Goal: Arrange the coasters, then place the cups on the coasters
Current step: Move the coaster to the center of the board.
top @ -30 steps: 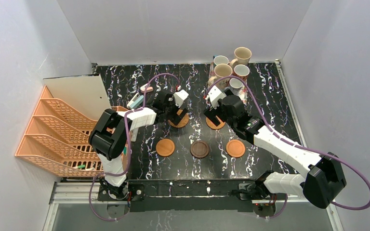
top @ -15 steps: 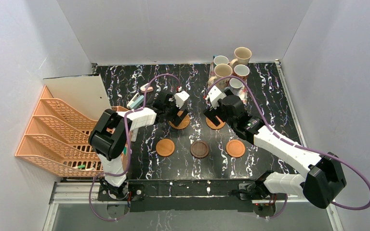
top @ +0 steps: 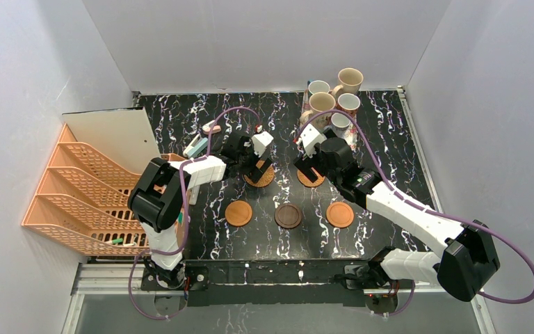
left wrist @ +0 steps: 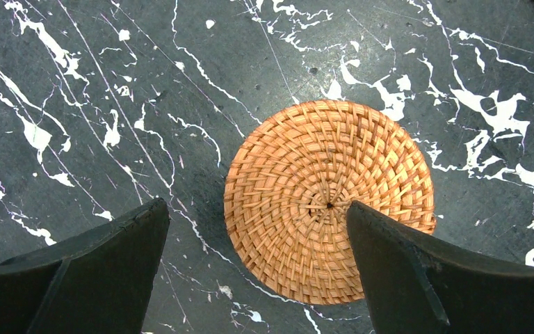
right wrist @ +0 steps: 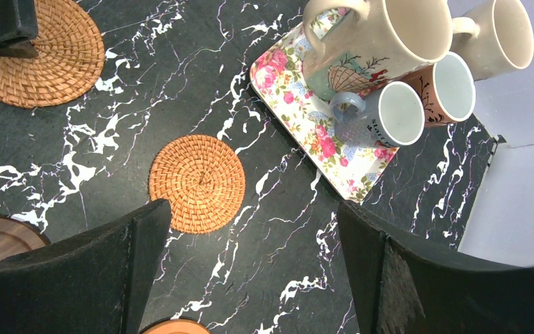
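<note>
An orange file rack (top: 76,195) stands well left of the left pincer (left wrist: 255,209), which gapes wide above a woven coaster (left wrist: 327,202). The right pincer (right wrist: 250,209), equally wide, hangs over the second woven coaster (right wrist: 197,183). The cups (right wrist: 375,42) crowd a floral tray (right wrist: 306,118) beyond it, rightward.

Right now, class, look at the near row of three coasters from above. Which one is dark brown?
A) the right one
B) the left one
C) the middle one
C: in the top view the dark brown coaster lies between the left orange-brown coaster and the right orange-brown coaster.
</note>
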`<state>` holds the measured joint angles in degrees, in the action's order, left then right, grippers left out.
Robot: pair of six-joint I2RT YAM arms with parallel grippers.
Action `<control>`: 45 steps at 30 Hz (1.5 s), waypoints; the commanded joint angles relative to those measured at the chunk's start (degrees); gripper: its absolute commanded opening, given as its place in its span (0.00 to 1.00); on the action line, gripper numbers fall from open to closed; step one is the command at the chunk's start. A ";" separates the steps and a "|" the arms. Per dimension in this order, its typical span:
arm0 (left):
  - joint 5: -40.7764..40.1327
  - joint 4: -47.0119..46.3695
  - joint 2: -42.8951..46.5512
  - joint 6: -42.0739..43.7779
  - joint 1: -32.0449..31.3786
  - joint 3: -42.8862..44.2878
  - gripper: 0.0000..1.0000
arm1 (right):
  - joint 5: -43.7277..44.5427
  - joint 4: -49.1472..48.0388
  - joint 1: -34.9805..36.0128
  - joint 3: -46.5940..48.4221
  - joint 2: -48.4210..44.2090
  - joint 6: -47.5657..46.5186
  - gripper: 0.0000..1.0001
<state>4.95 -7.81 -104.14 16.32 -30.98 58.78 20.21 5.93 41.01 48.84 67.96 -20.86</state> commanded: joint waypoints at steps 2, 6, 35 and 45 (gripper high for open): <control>0.22 2.28 0.98 -0.40 -0.57 -0.14 0.98 | 0.09 -1.54 0.32 -0.37 -0.11 0.65 0.98; 0.18 2.08 0.69 -0.66 -0.57 0.20 0.98 | 0.07 -1.48 0.35 -0.32 -0.16 0.65 0.98; 1.81 4.76 21.23 7.51 1.01 -8.68 0.98 | -0.37 -1.38 0.31 -0.42 -0.55 0.56 0.98; 6.46 19.29 33.58 15.94 0.95 -15.58 0.98 | -0.31 -1.27 0.41 -0.33 -0.72 0.69 0.98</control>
<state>9.69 4.16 -73.67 28.18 -30.11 46.15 20.12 5.98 41.01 48.84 67.96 -20.86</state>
